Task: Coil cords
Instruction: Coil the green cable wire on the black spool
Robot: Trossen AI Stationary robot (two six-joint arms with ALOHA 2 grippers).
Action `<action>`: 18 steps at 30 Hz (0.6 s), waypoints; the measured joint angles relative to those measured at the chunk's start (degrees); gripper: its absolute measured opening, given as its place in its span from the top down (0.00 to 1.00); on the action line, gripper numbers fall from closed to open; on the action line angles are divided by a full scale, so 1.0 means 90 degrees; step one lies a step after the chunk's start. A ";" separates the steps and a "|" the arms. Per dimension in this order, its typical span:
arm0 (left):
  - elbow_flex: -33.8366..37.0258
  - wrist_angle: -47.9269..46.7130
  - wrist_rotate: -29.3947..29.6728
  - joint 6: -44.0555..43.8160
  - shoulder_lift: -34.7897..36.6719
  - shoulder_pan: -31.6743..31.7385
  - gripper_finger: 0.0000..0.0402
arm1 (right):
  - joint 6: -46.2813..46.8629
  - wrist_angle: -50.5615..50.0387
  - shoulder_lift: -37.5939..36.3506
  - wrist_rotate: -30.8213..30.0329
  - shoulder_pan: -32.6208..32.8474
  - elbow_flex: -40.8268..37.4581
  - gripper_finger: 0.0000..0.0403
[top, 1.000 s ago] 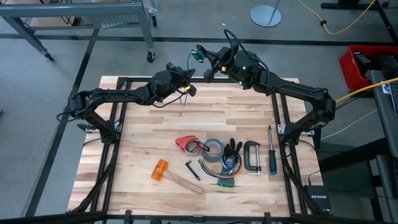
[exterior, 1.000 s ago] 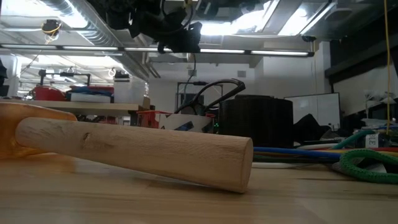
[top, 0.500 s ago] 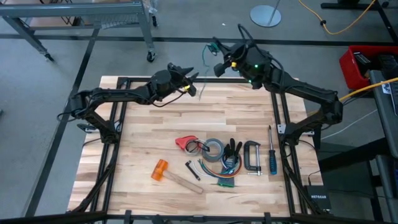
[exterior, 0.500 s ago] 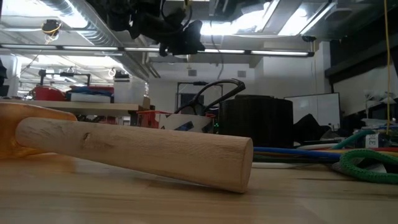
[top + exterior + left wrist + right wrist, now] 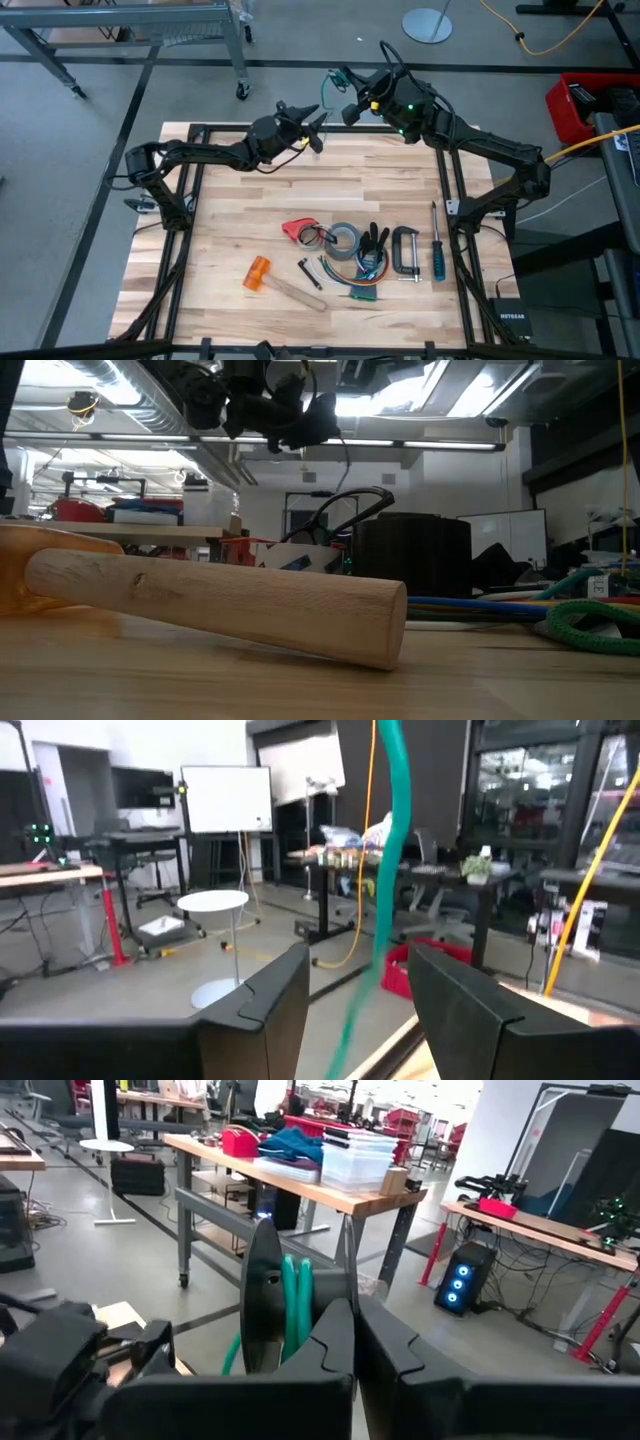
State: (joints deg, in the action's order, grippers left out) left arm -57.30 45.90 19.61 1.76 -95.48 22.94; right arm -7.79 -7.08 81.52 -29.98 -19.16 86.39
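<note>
The cord (image 5: 325, 100) is thin and teal-green and hangs in the air over the table's far edge. Its upper end is at my right gripper (image 5: 343, 85), which is shut. In the right wrist view, green turns of cord (image 5: 291, 1305) lie beside a dark round disc (image 5: 262, 1290) at the fingertips of my right gripper (image 5: 352, 1325). My left gripper (image 5: 303, 113) is open just to the left of it. In the left wrist view the cord (image 5: 392, 840) runs slantwise through the gap of my left gripper (image 5: 357, 960), with a finger on either side. My right gripper is shut on the cord's upper end, where the green turns (image 5: 296, 1318) and the dark disc stand just beyond the fingertips. The fingers hide the place of contact. The end is lifted clear of the table and the cord hangs slack below toward my left gripper.
Tools lie along the near half of the table (image 5: 240, 200): a wooden hammer (image 5: 272, 281) with an orange head, a red tool (image 5: 297, 230), a tape roll (image 5: 345, 240), a clamp (image 5: 405, 250), a screwdriver (image 5: 437, 255) and coloured wires (image 5: 365, 287). The far half is bare wood.
My left gripper has opened and let go of the cord, and it has reached a little toward the table's far right. My right gripper has carried the cord's end a short way toward the right. The cord now hangs from it through my left gripper's open fingers.
</note>
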 joint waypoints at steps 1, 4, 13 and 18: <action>0.0000 0.0048 -0.0013 0.0016 0.0000 0.0000 0.59 | 0.0000 0.0002 0.0000 -0.0001 0.0000 0.0000 1.00; 0.0000 0.0106 -0.0052 0.0035 0.0000 0.0000 0.59 | 0.0000 0.0020 0.0000 -0.0002 0.0000 0.0000 1.00; 0.0000 0.0147 -0.0065 -0.0038 0.0000 -0.0002 0.68 | 0.0000 0.0036 0.0000 0.0141 0.0002 0.0000 1.00; 0.0000 0.0143 -0.0065 -0.0045 0.0000 -0.0007 0.77 | 0.0000 0.0082 0.0000 0.0188 0.0002 0.0000 1.00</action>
State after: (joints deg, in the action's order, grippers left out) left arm -57.30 47.18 19.03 1.35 -95.48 22.87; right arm -7.79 -6.33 81.52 -28.29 -19.14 86.39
